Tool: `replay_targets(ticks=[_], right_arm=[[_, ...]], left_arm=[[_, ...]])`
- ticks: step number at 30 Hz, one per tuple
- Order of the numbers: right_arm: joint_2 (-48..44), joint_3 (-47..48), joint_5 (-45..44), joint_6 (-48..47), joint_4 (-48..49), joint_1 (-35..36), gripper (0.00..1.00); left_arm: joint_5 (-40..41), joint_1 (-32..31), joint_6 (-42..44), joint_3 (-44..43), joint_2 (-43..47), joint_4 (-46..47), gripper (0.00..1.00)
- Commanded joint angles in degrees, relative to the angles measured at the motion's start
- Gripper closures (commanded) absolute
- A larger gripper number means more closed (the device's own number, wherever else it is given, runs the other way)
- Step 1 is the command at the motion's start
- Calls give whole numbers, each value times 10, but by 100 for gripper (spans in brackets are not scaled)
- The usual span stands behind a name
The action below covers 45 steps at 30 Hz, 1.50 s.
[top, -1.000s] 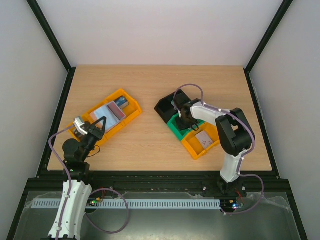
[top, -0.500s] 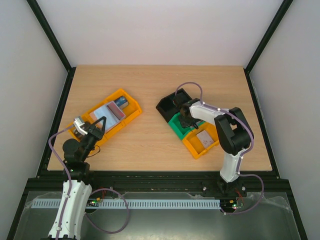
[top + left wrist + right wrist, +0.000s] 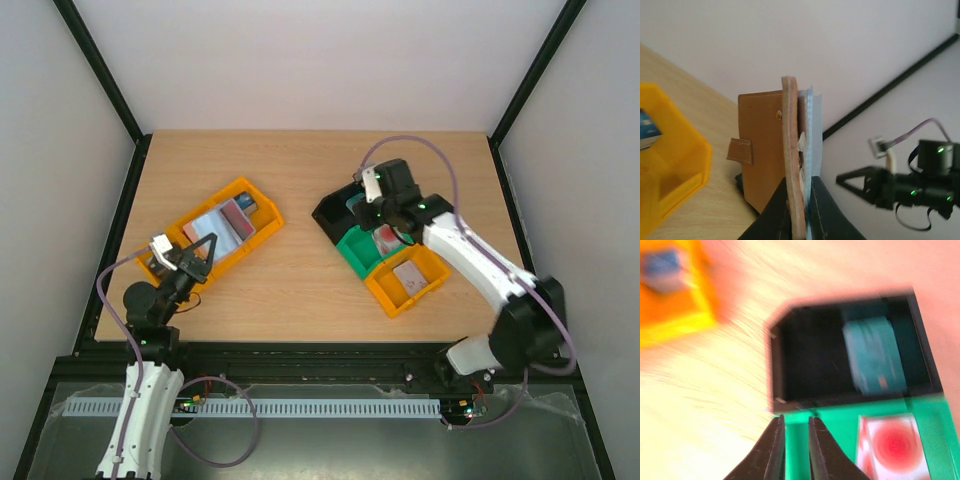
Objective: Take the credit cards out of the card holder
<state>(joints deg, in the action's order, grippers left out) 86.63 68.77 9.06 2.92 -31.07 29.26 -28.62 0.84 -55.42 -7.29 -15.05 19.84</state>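
Observation:
My left gripper (image 3: pixel 800 182) is shut on the card holder (image 3: pixel 762 150), brown outside and pale blue inside, and holds it edge-up. From above, the gripper (image 3: pixel 198 247) holds the holder (image 3: pixel 215 224) over the left orange bin (image 3: pixel 262 228). A small blue box (image 3: pixel 647 131) lies in that bin. My right gripper (image 3: pixel 796 420) is empty, with its jaws a narrow gap apart. It hovers (image 3: pixel 372 212) over the seam between the black bin (image 3: pixel 850 399) and the green bin (image 3: pixel 835 416). A teal card (image 3: pixel 872 357) lies in the black bin and a red-and-white card (image 3: pixel 895 445) in the green bin.
A second orange bin (image 3: pixel 388 300) touches the green bin (image 3: pixel 352 258) and holds a whitish-grey card (image 3: pixel 408 276). The black bin (image 3: pixel 330 212) stands behind the green one. The right wrist view is blurred by motion. Black frame rails edge the table.
My right arm has lifted out of the green bin and swung back over the black bin, its elbow now out to the right. The red card now shows in the green bin. The left arm barely moved.

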Motion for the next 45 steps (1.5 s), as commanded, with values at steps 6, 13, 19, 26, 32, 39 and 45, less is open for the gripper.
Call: replay_targets(ticks=[6, 13, 19, 26, 32, 39, 45], right_arm=[[-240, -166, 373, 113, 422, 46, 44], [-238, -192, 384, 169, 547, 122, 1], [-207, -174, 415, 143, 546, 167, 1], [-188, -151, 467, 136, 525, 178, 29], [-180, -145, 471, 129, 516, 178, 84], [-202, -143, 397, 119, 471, 178, 98], [-188, -114, 154, 125, 378, 178, 98]], left_arm=[[-210, -35, 106, -49, -45, 250, 98], [-308, -64, 147, -102, -60, 315, 98], [-332, -74, 171, -127, -68, 295, 98], [-329, -80, 180, -133, -77, 280, 97], [-311, -82, 185, -130, -75, 256, 97], [-155, -82, 197, -117, -63, 139, 89], [-22, -73, 198, -110, -47, 16, 41]])
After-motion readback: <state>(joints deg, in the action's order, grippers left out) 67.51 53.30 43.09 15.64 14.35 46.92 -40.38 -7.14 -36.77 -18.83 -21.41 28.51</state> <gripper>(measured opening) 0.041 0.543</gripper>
